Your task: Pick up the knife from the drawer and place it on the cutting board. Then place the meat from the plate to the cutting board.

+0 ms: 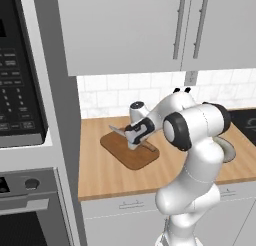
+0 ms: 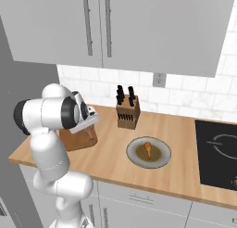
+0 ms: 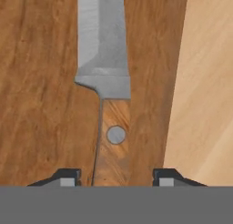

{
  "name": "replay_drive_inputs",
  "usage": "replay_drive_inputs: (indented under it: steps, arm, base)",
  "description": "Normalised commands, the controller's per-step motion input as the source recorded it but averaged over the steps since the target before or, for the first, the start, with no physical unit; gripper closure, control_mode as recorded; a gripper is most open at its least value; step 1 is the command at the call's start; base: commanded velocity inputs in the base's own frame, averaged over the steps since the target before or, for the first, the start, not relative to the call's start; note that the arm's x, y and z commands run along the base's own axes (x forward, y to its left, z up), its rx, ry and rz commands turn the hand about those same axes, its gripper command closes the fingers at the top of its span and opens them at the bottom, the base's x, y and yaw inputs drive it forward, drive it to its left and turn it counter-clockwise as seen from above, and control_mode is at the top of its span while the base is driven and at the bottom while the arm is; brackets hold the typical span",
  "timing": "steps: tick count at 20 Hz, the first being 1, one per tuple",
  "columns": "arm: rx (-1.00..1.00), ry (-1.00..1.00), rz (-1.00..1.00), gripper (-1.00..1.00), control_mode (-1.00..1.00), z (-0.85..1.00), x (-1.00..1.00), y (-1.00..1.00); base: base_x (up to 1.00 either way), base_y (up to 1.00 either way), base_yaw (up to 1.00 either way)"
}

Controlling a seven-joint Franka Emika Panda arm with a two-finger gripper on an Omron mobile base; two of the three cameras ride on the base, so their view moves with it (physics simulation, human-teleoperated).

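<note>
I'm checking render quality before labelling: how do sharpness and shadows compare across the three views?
Hand view: crisp up close, the knife shows blade facets and a thin shadow line along its handle on the cutting board. Left base view: softer, board edges slightly blurred. Right base view: even light, faint shadow under the plate, no glare.

We saw a light wooden countertop (image 2: 185, 129). On it lay the dark-brown cutting board (image 1: 125, 152), left of the knife block (image 2: 127, 112). The plate (image 2: 162, 160) sat just in front of the block, and a black cooktop (image 2: 217, 153) lay to its right.
</note>
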Motion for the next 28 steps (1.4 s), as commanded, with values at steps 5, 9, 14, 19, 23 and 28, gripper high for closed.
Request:
replay_drive_inputs:
  steps: [5, 9, 14, 19, 23, 28]
  arm:
    - [0.00, 0.00, -0.04, -1.00, -1.00, 0.23, -0.42, -0.18]
    - [0.02, -0.04, -0.13, -1.00, -1.00, 0.31, -0.38, -0.61]
    - [0.04, -0.01, -0.16, -1.00, -1.00, 0.30, -0.31, -0.73]
    - [0.10, -0.01, -0.19, -1.00, -1.00, 0.00, -0.26, -1.00]
    - [0.09, -0.01, -0.17, -1.00, -1.00, 0.00, -0.16, -1.00]
    - [0.05, 0.00, -0.16, -1.00, -1.00, 0.00, -0.06, -1.00]
  base:
    - [0.00, 0.00, 0.00]
    - [0.00, 0.00, 0.00]
    - [0.00, 0.00, 0.00]
    - [0.00, 0.00, 0.00]
    - [0.00, 0.00, 0.00]
    - [0.00, 0.00, 0.00]
